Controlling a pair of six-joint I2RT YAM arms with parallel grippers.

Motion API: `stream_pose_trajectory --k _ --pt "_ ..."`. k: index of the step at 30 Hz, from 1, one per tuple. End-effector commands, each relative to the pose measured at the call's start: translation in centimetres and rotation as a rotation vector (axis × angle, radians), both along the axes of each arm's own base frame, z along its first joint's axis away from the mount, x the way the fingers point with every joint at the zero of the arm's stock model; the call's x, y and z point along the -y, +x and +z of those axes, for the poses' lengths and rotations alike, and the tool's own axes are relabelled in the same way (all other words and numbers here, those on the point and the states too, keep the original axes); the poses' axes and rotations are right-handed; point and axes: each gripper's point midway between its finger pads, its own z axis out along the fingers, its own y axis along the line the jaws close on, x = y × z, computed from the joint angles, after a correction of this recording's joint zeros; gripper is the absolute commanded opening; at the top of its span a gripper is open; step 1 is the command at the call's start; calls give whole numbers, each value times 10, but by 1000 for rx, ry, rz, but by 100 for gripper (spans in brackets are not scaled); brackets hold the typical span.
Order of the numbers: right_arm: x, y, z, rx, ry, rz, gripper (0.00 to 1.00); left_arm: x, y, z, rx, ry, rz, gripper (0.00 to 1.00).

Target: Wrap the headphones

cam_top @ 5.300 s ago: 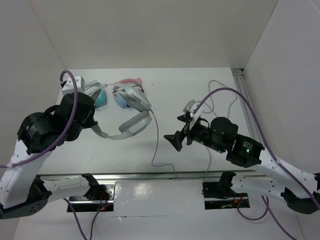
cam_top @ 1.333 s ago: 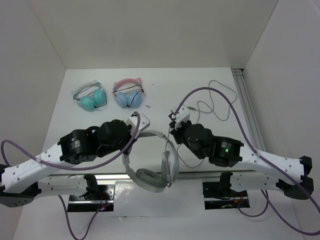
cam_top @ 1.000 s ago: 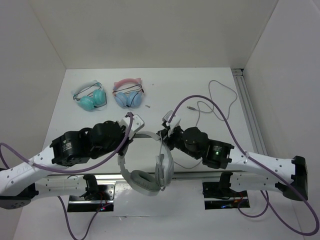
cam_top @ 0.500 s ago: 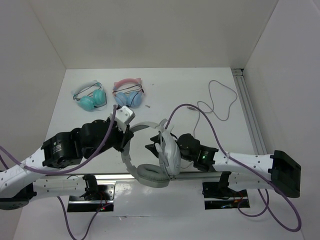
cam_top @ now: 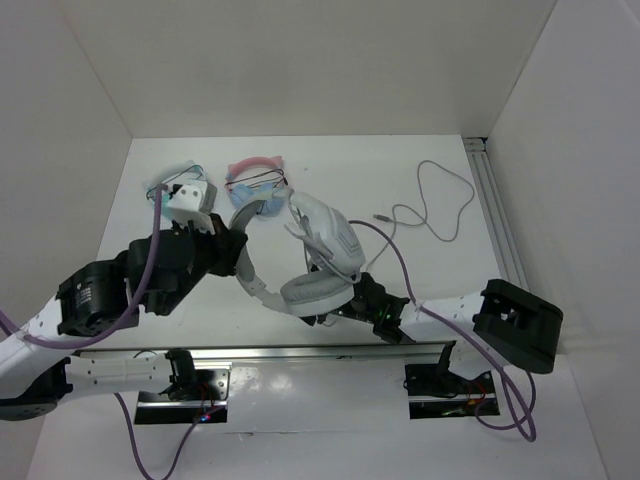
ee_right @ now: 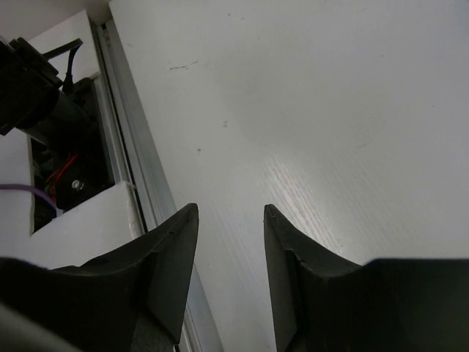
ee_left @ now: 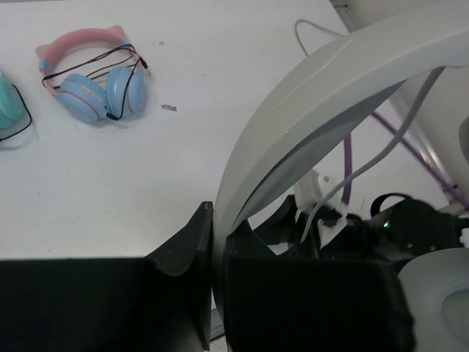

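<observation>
Hovering low by the near edge of the tabletop (cam_top: 370, 165), the right gripper (ee_right: 229, 264) has its fingers spread, with only bare table in the gap. Just beyond, the left gripper (ee_left: 218, 257) is clenched on the wide band of the headphones (cam_top: 316, 291), holding them up over the middle of the table, ear cups above the right arm. Their thin cable (cam_top: 447, 237) lies toward the far right corner, and a pink-banded pair (ee_left: 95, 94) rests near the far left corner — a teal pair (ee_left: 5, 103) beside it, mostly hidden.

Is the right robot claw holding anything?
No, the right gripper is open, and only the white table shows through its gap.
</observation>
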Motion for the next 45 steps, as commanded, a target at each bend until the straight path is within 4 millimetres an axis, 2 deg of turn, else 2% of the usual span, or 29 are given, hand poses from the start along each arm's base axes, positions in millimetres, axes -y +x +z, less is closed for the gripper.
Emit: stream_pose_trajectory --k 1,4,6,7,8,9,10,11,12,13,14,16,17,18,20,22,26,27,29,31,35,36,39,40,41,42,43,44,45 --pt "-14 -8 16 10 103 75 47 -7 11 72 72 -361 148 0" --pt "-17 -10 10 -13 103 87 47 -16 21 71 52 -360 271 0" --pt "-18 -19 8 -13 106 107 45 -29 28 69 64 -340 374 0" --pt "-16 -27 1 -19 95 119 45 -33 30 75 77 -340 400 0" --pt "-15 -30 -3 -22 86 114 45 -31 38 73 83 -316 437 0" --pt "-16 -40 -7 -26 77 132 45 -35 43 81 95 -318 460 0" --pt "-15 -42 -8 -24 76 123 45 -35 49 85 96 -321 480 0" --pt "-14 -46 -9 -22 76 123 45 -41 66 81 90 -293 544 0" --pt "-11 -50 -14 -25 67 125 45 -37 72 83 68 -299 517 0" --pt "-11 -57 -12 -21 75 136 45 -41 78 94 77 -314 521 0" --pt "-9 -56 -16 -23 66 127 45 -47 95 92 60 -312 551 0" --pt "-8 -65 -18 -32 65 139 45 -53 109 96 51 -313 563 0" --pt "-7 -68 -19 -30 64 132 45 -57 114 108 63 -343 566 0" --pt "-7 -68 -25 -35 50 131 45 -67 123 107 58 -330 593 0" --pt "-9 -71 -32 -49 40 132 45 -56 138 103 22 -344 559 0" --pt "-11 -75 -36 -61 37 140 45 -61 143 98 7 -354 583 0" --pt "-25 -90 -33 -87 54 220 45 -64 152 74 -32 -365 651 0" --pt "-30 -101 -30 -89 66 271 45 -67 156 59 -58 -344 675 0" --pt "-38 -107 -25 -93 84 300 45 -70 161 49 -81 -363 671 0" --pt "-46 -112 -30 -98 78 324 46 -79 164 38 -101 -368 697 0" --pt "-57 -124 -42 -117 61 359 50 -95 166 43 -82 -397 736 0" --pt "-56 -128 -54 -129 33 367 51 -97 167 47 -78 -408 736 0" --pt "-58 -127 -62 -146 38 354 56 -105 173 52 -83 -426 742 0" --pt "-60 -126 -55 -135 66 357 56 -108 174 52 -83 -415 742 0" --pt "-58 -131 -59 -138 57 365 54 -110 176 53 -80 -417 751 0" --pt "-59 -129 -59 -137 57 356 46 -113 177 52 -81 -407 748 0" --pt "-57 -130 -53 -129 71 350 32 -112 179 49 -88 -392 747 0" --pt "-57 -127 -50 -125 74 332 14 -118 180 45 -91 -373 758 0" --pt "-55 -133 -48 -110 52 331 0 -122 183 39 -95 -353 762 0"
